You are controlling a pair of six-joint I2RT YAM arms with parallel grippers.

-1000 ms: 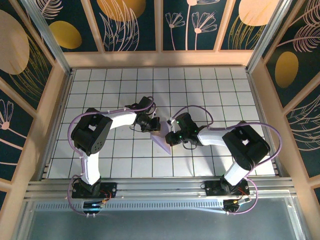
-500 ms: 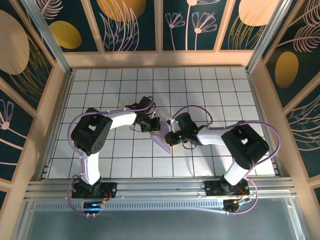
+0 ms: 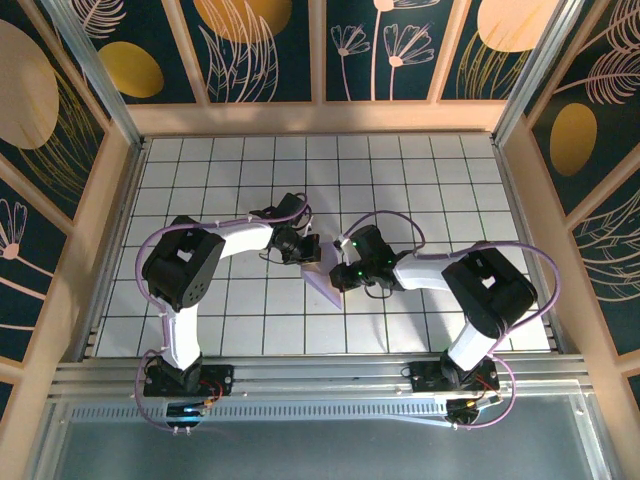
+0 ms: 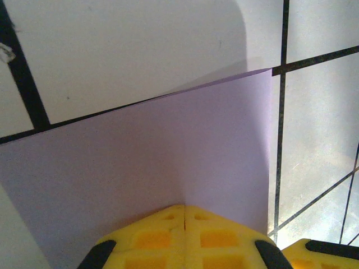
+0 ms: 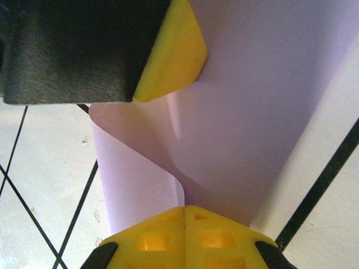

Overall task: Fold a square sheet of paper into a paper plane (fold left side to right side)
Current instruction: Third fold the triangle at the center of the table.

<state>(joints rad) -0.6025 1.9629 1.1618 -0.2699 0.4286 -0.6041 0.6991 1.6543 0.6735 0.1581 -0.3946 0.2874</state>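
This is a purpose-built robotics lab cell, not a lived-in room. A white worktop ruled with a black grid is boxed in by pale wooden framing and dark blue flower-painted wall panels. A white-and-black left robot arm and its matching right robot arm are bolted to ribbed aluminium rails at the near edge.

One square sheet of paper is counted on one tiled bench. Two arms are counted, the left arm and the right arm. Two pincers are counted, the left pincer and the right pincer.
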